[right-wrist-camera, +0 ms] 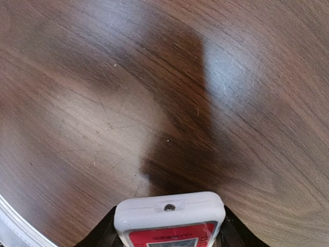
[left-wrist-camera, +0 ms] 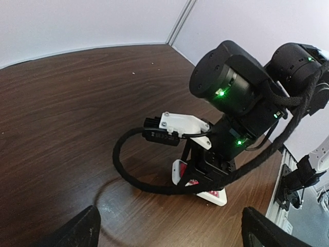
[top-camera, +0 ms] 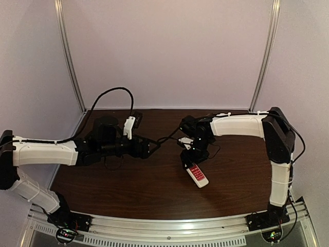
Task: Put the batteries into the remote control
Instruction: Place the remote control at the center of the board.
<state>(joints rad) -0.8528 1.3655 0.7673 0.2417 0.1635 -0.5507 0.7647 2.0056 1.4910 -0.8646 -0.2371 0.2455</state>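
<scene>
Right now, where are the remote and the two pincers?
Remote (top-camera: pixel 198 176): top view, on its red button panel.
Right pincer (top-camera: pixel 186 161): top view, between the fingertips gripping the remote's end.
Left pincer (top-camera: pixel 154 147): top view, between its fingertips.

the left arm (top-camera: pixel 46 153) and right arm (top-camera: pixel 239 125) both wear glossy white moulded shells on their long links, joined by round matte-black motor housings (left-wrist-camera: pixel 234 77). small green lights (left-wrist-camera: pixel 221 93) glow on the right arm's housings. a thick black cable (left-wrist-camera: pixel 116 157) plugs in beside a white bracket (left-wrist-camera: pixel 182 123) with tiny screws. flat black base plates (top-camera: pixel 264 220) anchor each arm. the left fingers (left-wrist-camera: pixel 77 231) are plain black wedges.
</scene>
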